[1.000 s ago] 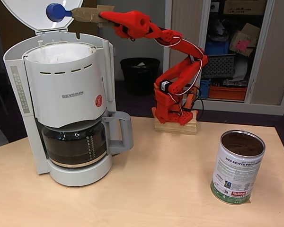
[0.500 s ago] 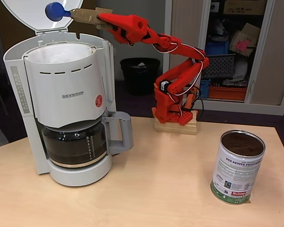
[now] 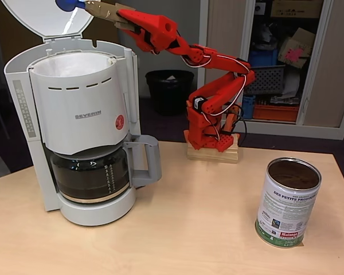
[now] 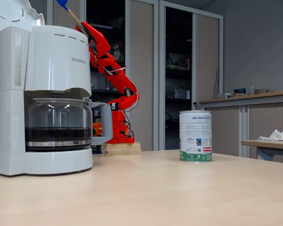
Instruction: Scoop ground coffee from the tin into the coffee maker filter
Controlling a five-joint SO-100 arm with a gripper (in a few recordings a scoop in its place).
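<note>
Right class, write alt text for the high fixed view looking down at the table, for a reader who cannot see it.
A red robot arm holds a blue scoop on a brown handle high above the white paper filter of a white SEVERIN drip coffee machine. An open metal tin of dark ground coffee stands apart on the wooden table.

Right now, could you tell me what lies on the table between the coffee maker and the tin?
Nothing; in both fixed views, bare table separates the coffee maker from the tin.

1 tin (image 3: 288, 201), 1 coffee machine (image 3: 80, 132)
</note>
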